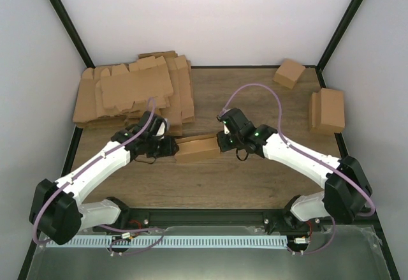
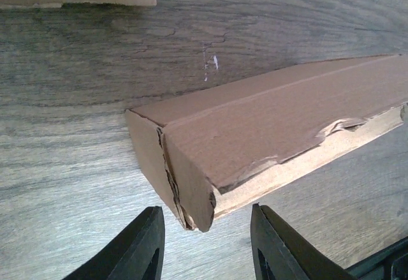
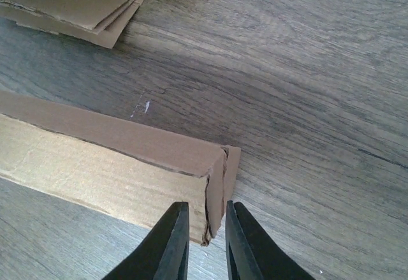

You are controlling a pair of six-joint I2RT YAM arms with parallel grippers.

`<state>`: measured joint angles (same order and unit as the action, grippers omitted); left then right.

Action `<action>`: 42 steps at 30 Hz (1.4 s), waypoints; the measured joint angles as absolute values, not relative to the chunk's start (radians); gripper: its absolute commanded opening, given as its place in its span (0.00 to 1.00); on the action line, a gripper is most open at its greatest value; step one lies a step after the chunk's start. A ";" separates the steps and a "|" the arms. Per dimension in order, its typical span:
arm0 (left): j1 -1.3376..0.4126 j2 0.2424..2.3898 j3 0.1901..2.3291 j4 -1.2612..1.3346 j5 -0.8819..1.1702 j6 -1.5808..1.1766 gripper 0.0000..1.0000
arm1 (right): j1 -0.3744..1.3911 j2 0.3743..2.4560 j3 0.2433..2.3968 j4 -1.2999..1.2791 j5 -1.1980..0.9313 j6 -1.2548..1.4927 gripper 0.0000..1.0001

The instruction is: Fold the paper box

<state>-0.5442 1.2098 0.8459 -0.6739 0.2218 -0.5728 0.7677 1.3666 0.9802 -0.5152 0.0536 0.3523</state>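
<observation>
Centrally, paper box (image 1: 197, 147) between left gripper (image 1: 169, 146) and right gripper (image 1: 222, 141).

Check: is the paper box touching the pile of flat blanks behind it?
Apart. The right wrist view shows a strip of bare table between the paper box and the pile of blanks; the left wrist view shows the same gap.

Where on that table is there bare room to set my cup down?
Bare wood lies between the paper box and the arm bases, and at the back between the pile of blanks and the small box. Crowded: the middle, where left fingers and right fingers flank the paper box.
</observation>
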 measured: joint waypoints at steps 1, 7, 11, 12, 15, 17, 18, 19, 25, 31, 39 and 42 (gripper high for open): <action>-0.544 1.208 0.847 -0.675 0.222 -0.573 0.36 | 0.768 1.372 0.982 -0.515 0.053 0.352 0.19; -0.544 1.205 0.848 -0.678 0.221 -0.572 0.22 | 0.768 1.410 0.988 -0.515 0.054 0.345 0.08; -0.544 1.206 0.848 -0.683 0.217 -0.572 0.14 | 0.768 1.422 0.988 -0.516 0.054 0.336 0.01; -0.544 1.206 0.848 -0.684 0.215 -0.573 0.11 | 0.768 1.422 0.989 -0.516 0.053 0.336 0.01; -0.544 1.206 0.848 -0.686 0.212 -0.571 0.07 | 0.768 1.422 0.991 -0.518 0.044 0.337 0.01; -0.544 1.206 0.848 -0.686 0.211 -0.571 0.06 | 0.768 1.422 0.998 -0.525 0.035 0.337 0.01; -0.544 1.206 0.848 -0.686 0.211 -0.569 0.04 | 0.768 1.422 1.002 -0.529 0.030 0.338 0.01; -0.544 1.206 0.848 -0.686 0.211 -0.569 0.04 | 0.768 1.423 1.006 -0.532 0.027 0.338 0.01; -0.544 1.209 0.848 -0.690 0.211 -0.568 0.04 | 0.767 1.435 1.012 -0.542 0.022 0.357 0.01; -0.544 1.210 0.848 -0.690 0.210 -0.568 0.04 | 0.767 1.445 1.016 -0.541 0.018 0.386 0.01; -0.544 1.211 0.848 -0.689 0.211 -0.567 0.04 | 0.767 1.446 1.016 -0.541 0.033 0.395 0.01; -0.544 1.211 0.848 -0.689 0.211 -0.564 0.04 | 0.768 1.446 1.013 -0.537 0.038 0.394 0.01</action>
<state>-0.5442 1.2106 0.8478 -0.6888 0.2108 -0.5644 0.7677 1.4464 1.0130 -0.5369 0.0383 0.3943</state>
